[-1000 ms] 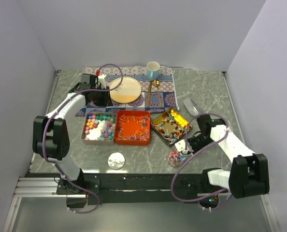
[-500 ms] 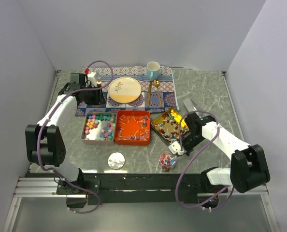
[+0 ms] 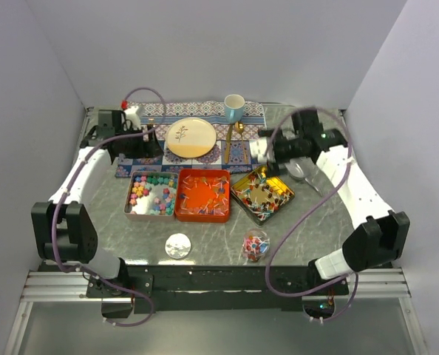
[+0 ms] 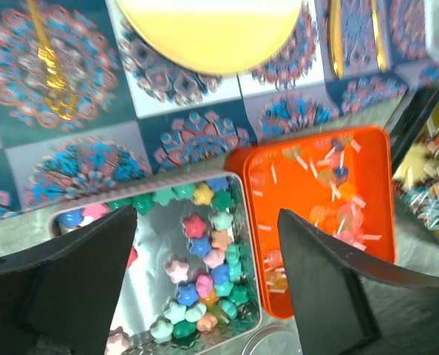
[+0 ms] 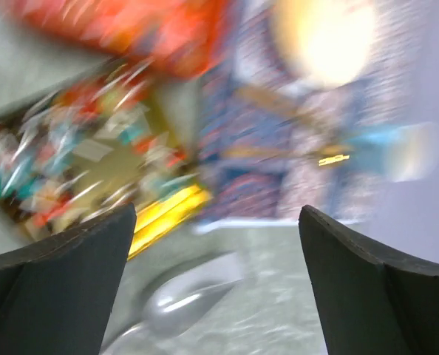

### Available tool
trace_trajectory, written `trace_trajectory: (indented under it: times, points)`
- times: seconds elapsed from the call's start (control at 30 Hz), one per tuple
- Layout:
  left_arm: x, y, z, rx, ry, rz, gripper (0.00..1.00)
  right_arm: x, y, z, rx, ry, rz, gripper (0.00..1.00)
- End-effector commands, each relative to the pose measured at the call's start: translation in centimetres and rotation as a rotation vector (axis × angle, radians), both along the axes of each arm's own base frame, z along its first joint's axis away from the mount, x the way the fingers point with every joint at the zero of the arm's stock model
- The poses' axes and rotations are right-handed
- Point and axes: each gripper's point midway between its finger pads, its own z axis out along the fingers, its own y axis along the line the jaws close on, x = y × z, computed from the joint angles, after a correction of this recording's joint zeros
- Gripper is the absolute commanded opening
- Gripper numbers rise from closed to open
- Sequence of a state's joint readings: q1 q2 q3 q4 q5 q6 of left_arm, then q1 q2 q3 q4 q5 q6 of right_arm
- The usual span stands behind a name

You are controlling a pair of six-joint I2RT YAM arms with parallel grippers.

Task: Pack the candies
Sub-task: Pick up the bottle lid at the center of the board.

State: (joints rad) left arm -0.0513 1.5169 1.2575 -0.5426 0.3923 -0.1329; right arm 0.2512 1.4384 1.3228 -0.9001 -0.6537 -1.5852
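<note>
Pastel star-shaped candies [image 3: 151,194] lie in a silver tin [image 3: 128,198]. Red-orange wrapped candies [image 3: 203,194] fill an orange tin [image 3: 179,211], and twist-wrapped candies [image 3: 261,192] fill a gold tin [image 3: 286,185]. A small clear jar [image 3: 255,245] with candies inside stands alone near the front edge. My left gripper [image 3: 147,142] hangs open over the patterned mat; its wrist view looks down on the pastel candies [image 4: 205,274] between wide fingers [image 4: 323,288]. My right gripper [image 3: 264,148] is open and empty above the gold tin's far corner, and its wrist view is blurred.
At the back, a patterned mat [image 3: 245,151] carries a cream plate [image 3: 191,137], a gold spoon [image 3: 229,140] and a blue cup [image 3: 234,108]. A metal scoop [image 3: 297,168] lies to the right of the gold tin. A round lid [image 3: 178,245] lies in front of the tins.
My right gripper opened off the candy jar at the front and swung up and back to the gold tin's far side. My left gripper drew back leftward and opened wider.
</note>
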Motion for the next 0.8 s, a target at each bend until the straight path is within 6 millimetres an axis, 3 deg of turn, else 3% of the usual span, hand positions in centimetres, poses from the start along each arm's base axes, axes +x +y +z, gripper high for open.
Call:
trace_trajectory:
  times: [0.0, 0.07, 0.1, 0.13, 0.2, 0.23, 0.3, 0.33, 0.37, 0.43, 0.53, 0.73, 0.77]
  points:
    - [1.6, 2.5, 4.4, -0.082, -0.098, 0.088, 0.86, -2.7, 8.3, 8.1, 0.274, 0.155, 0.058, 1.0]
    - [2.1, 3.4, 5.0, -0.131, -0.105, 0.106, 0.87, -3.6, 12.0, 7.8, 0.245, 0.253, 0.126, 1.0]
    - [2.4, 3.6, 5.7, -0.142, -0.12, 0.102, 0.9, -6.3, 14.2, 7.0, 0.207, 0.343, 0.196, 1.0]
    - [2.3, 3.7, 6.0, -0.148, -0.118, 0.098, 0.92, -6.1, 16.7, 6.7, 0.19, 0.371, 0.243, 1.0]
    - [2.6, 4.9, 7.1, -0.137, -0.149, 0.119, 0.97, -8.1, 18.6, 5.5, 0.123, 0.414, 0.335, 1.0]
    - [2.7, 5.3, 7.4, -0.135, -0.154, 0.132, 0.98, -10.0, 21.0, 4.3, 0.078, 0.412, 0.422, 1.0]
    - [2.9, 6.7, 8.3, -0.142, -0.169, 0.171, 0.97, -11.3, 23.0, 2.2, 0.037, 0.333, 0.53, 1.0]
    - [3.0, 7.1, 8.7, -0.147, -0.175, 0.178, 0.97, -12.2, 22.7, -1.0, -0.029, 0.333, 0.536, 1.0]
    - [3.0, 7.7, 8.9, -0.165, -0.168, 0.183, 0.97, -14.0, 23.7, -2.4, -0.053, 0.309, 0.589, 1.0]
    - [3.3, 8.6, 9.7, -0.179, -0.188, 0.212, 0.97, -14.9, 24.1, -6.3, -0.108, 0.245, 0.661, 1.0]
    - [3.4, 10.2, 10.9, -0.178, -0.234, 0.266, 0.96, -17.0, 25.2, -9.1, -0.161, 0.244, 0.719, 1.0]
    - [2.1, 11.2, 13.1, -0.126, -0.311, 0.296, 0.97, -18.1, 26.9, -12.1, -0.197, 0.272, 0.71, 1.0]
    - [1.8, 11.2, 12.7, -0.129, -0.303, 0.303, 0.96, -18.1, 27.3, -12.5, -0.198, 0.301, 0.672, 1.0]
